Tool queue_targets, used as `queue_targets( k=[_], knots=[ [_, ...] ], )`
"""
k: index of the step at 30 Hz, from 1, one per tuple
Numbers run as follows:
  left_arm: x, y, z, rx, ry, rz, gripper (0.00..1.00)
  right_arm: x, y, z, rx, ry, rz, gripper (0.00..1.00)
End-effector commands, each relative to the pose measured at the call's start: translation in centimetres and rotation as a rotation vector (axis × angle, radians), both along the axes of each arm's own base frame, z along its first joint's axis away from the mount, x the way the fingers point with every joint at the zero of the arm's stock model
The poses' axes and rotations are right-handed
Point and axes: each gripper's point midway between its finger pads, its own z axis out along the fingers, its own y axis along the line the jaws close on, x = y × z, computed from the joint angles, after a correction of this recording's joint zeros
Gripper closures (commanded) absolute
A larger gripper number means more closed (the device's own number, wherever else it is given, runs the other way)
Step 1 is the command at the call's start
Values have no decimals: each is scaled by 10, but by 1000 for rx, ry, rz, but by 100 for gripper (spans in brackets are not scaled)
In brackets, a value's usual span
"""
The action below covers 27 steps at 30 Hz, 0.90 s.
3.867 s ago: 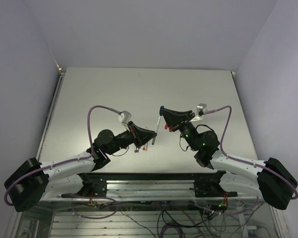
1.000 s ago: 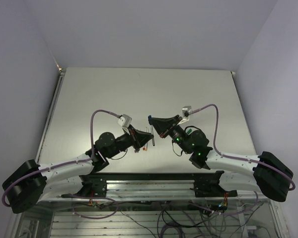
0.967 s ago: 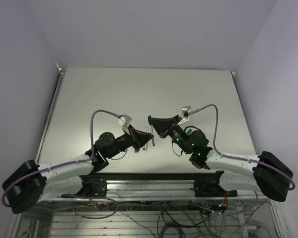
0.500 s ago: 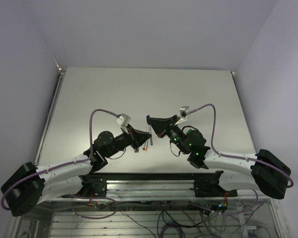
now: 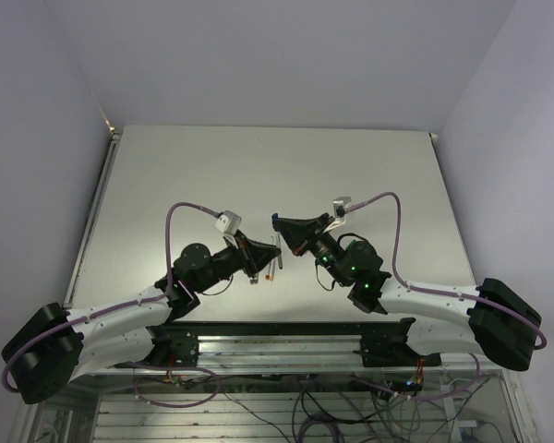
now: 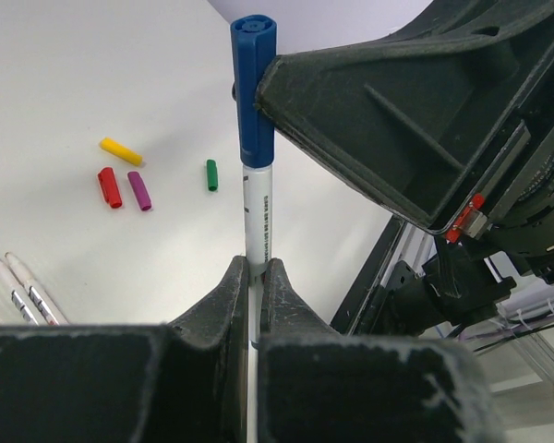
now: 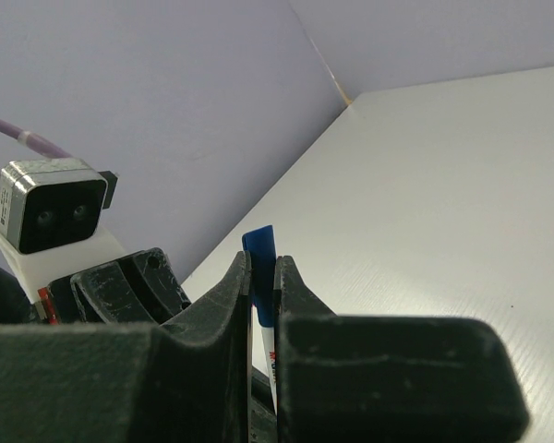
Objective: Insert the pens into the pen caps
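The pen (image 6: 258, 217) stands between the two arms, above the near middle of the worktop (image 6: 74, 74). In the left wrist view its pale barrel rises straight up out of the left tool (image 6: 256, 269), long axis across the fingers. The blue cap (image 6: 254, 88) sits over the end that points away from that tool. The barrel's printed lettering runs along its length.

The left tool has its fingers drawn together on the lower part of the barrel, one finger pressed against each side. The right tool (image 7: 260, 268) is clamped on the blue cap. Its own camera shows the cap's blue tip poking up between the two closed fingers, and the left wrist view shows a finger edge hard against the cap's side. The cap covers the pen's tip, though whether it is pushed fully home is hard to tell.

On the worktop beyond lie the loose caps, all flat. The yellow cap (image 6: 121, 150) lies slantwise, with the red cap (image 6: 109, 187) and the purple cap (image 6: 139, 191) side by side just nearer. The green cap (image 6: 211, 174) lies apart to their right. Two more pens (image 6: 35, 288) lie close together at the lower left, their dark tips pointing up and left in that view.
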Motion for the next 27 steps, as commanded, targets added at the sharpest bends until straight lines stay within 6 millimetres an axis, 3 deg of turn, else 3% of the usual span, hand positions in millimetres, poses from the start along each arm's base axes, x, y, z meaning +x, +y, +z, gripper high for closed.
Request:
queue_targets(
  k=[1,7,11,14,17,22,27],
  knots=[
    [30,25,98,-235,-215,170,93,-35,19,-56,-154,111,160,100],
    [32,26,100,-227,-221,176,93,-35,20,-56,-163,108,162,100],
    [33,22,92,-190,-206,165,93,-30,18,-40,-163,53,137,98],
    [35,20,70,-118,-163,162,93,-19,9,-18,-197,-10,63,71],
    [35,21,45,-52,-116,163,93,-6,-9,16,-198,-75,-49,55],
    [39,27,3,60,-32,198,93,4,-47,66,-162,-158,-220,18],
    [57,41,-21,220,22,288,93,12,-85,77,-191,-168,-378,9]
  ],
)
